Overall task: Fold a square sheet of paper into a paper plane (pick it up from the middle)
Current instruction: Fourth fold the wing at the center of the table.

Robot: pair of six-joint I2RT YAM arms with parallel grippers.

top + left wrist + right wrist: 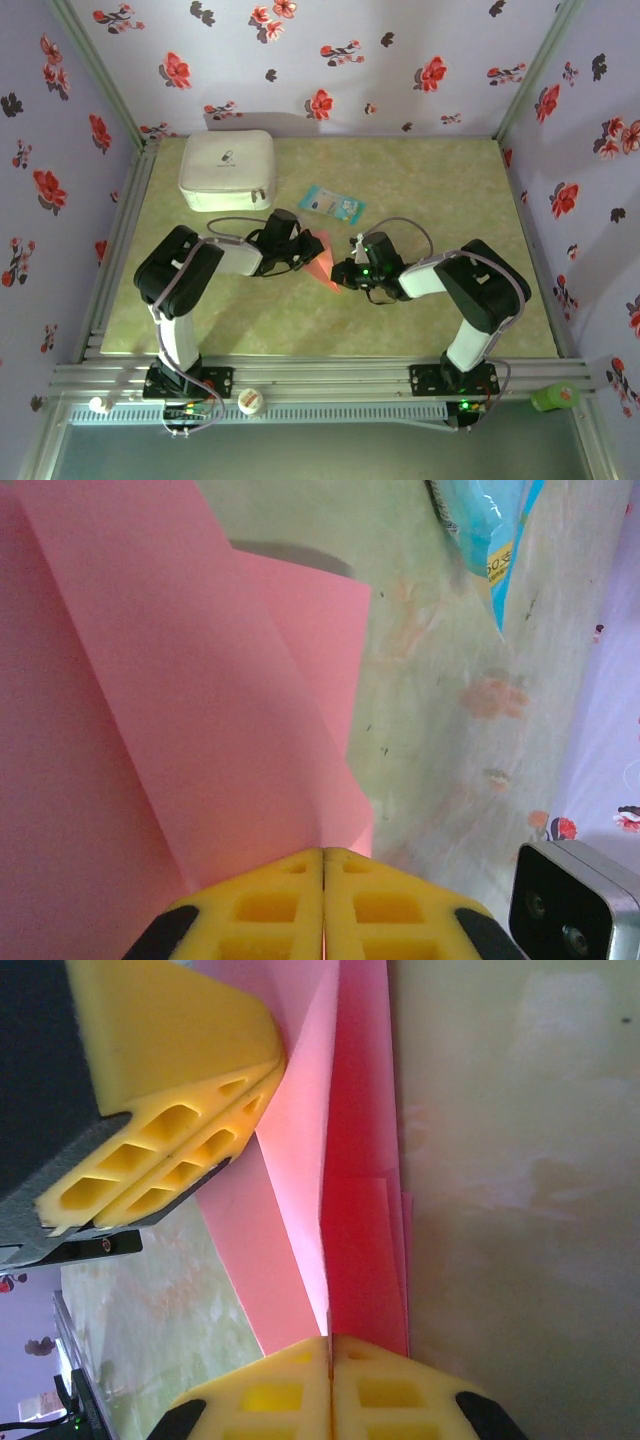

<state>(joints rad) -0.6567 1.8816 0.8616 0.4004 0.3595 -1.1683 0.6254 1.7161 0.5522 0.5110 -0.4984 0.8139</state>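
The salmon-pink sheet of paper (322, 262) is folded into a narrow pointed paper plane shape and hangs between both arms over the middle of the table. My left gripper (303, 250) is shut against its upper left part. In the left wrist view the yellow jaws meet with the paper (180, 700) face-on behind them. My right gripper (342, 274) is shut on the lower end. In the right wrist view the layered folds (362, 1220) run into the right gripper (329, 1340), and the left gripper's yellow fingers (170, 1110) press on a flap above.
A white case (228, 170) stands at the back left. A light-blue printed packet (331, 204) lies just behind the grippers, and its corner (490, 530) appears in the left wrist view. Flowered walls enclose three sides. A white cap (250, 402) and a green object (555, 397) rest on the front rail.
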